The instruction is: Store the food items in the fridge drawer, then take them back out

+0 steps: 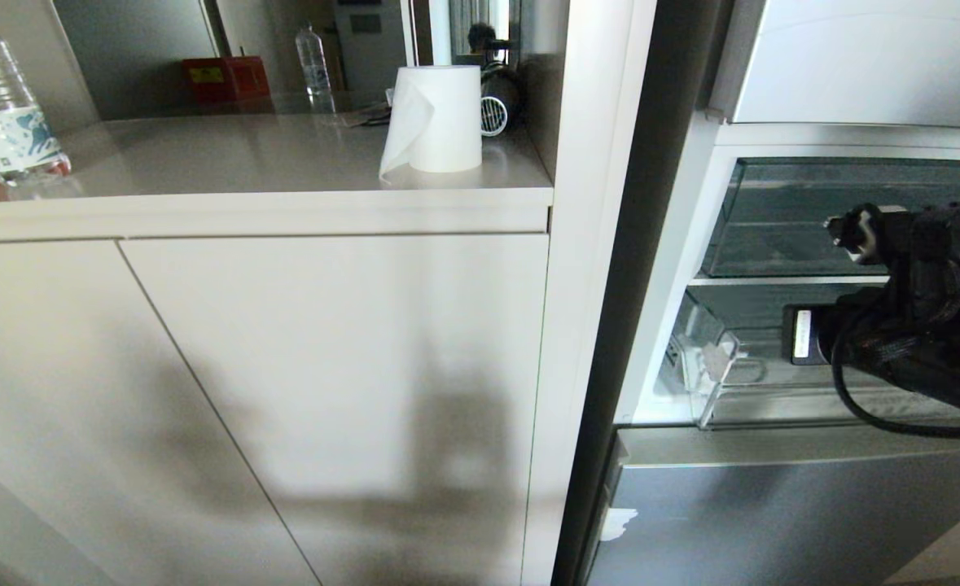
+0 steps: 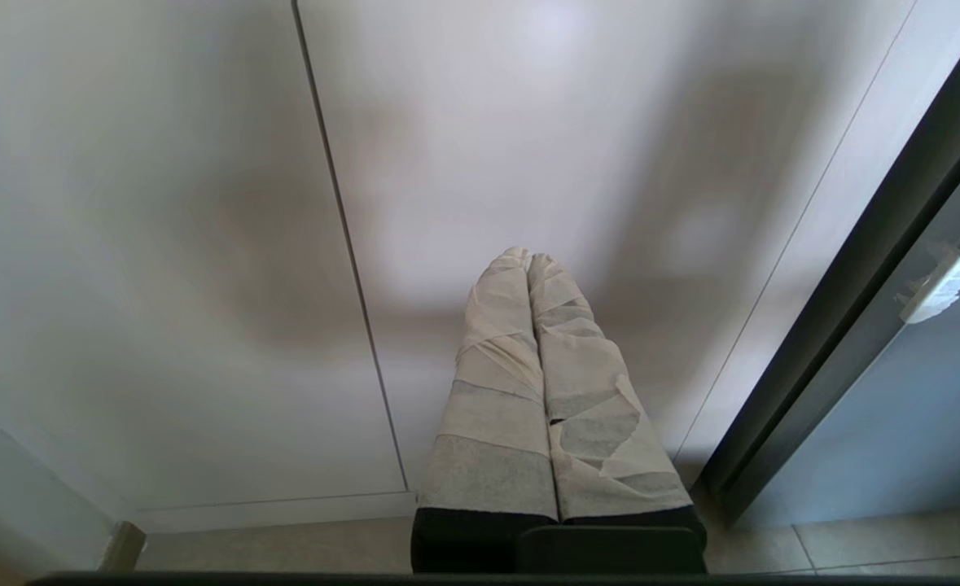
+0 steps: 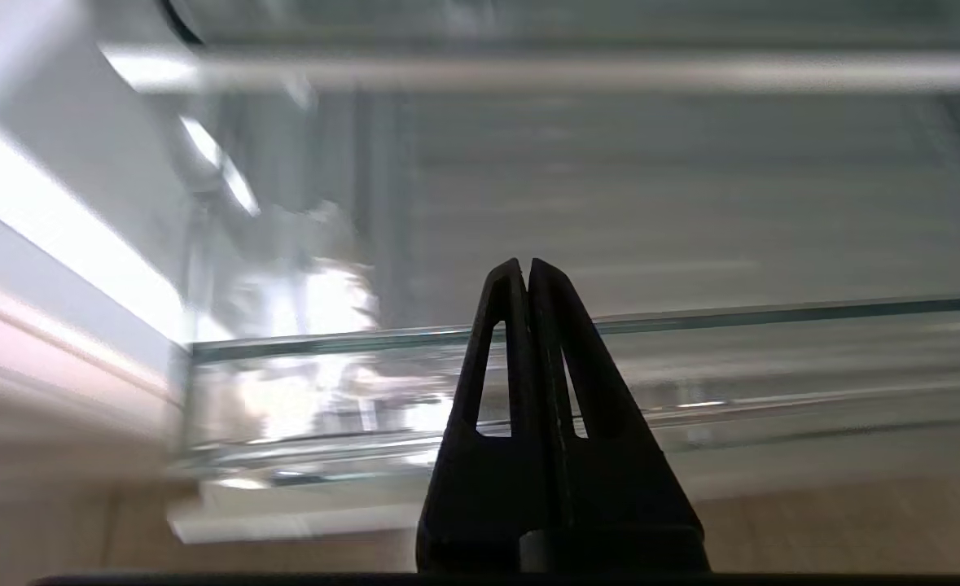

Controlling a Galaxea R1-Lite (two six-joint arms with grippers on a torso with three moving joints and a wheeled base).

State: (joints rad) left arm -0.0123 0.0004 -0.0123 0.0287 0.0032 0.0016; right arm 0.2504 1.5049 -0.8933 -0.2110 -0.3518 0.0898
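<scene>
Right gripper [image 3: 528, 268] empty, fingers pressed together, raised in front of the open fridge. Clear fridge drawer [image 3: 414, 407] lies just ahead of and below its tips; taped front corner [image 1: 712, 366] off to the gripper's left. Red food items not seen in any view. Left gripper [image 2: 528, 260] parked low facing the cupboard door [image 2: 528, 146], taped fingers closed, holding nothing

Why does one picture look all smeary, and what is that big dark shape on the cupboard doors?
In the right wrist view the clear plastic fridge drawer is streaked with motion blur and white glare, while the shut black right hand stays sharp. In the head view the dark shape is a shadow on the pale cupboard doors. The left wrist view shows soft shadows there too, behind the tape-wrapped left hand.
</scene>
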